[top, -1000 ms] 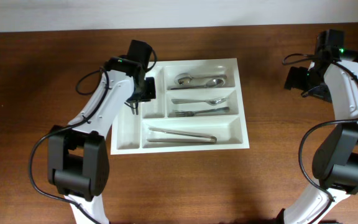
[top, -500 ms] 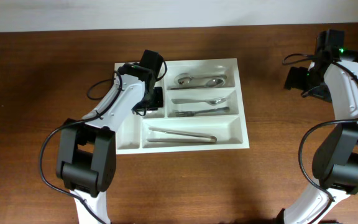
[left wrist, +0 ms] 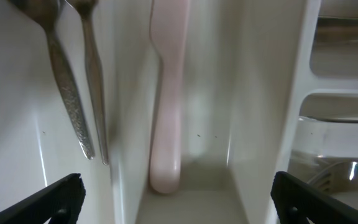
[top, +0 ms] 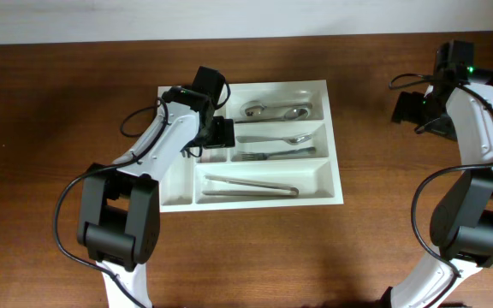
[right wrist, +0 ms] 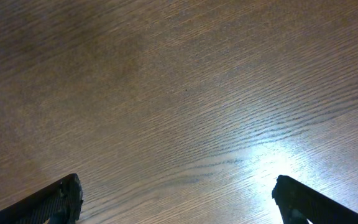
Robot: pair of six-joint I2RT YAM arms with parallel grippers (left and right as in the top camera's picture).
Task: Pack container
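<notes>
Your left gripper has its jaws spread wide and grips nothing. It hangs over the narrow upright slots at the left end of the container, which lies mid-table on the wooden table. Under it, a pale pink utensil handle lies loose in one slot, with two metal handles in the slot beside it. The long compartments hold spoons, a fork and tongs. Your right gripper, far right, is also wide open and empty, over bare wood well apart from the container.

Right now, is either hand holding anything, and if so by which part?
Nothing is held. The left hand is open above a pale pink utensil lying loose in a narrow slot of the container; the right hand is open over bare table.
</notes>
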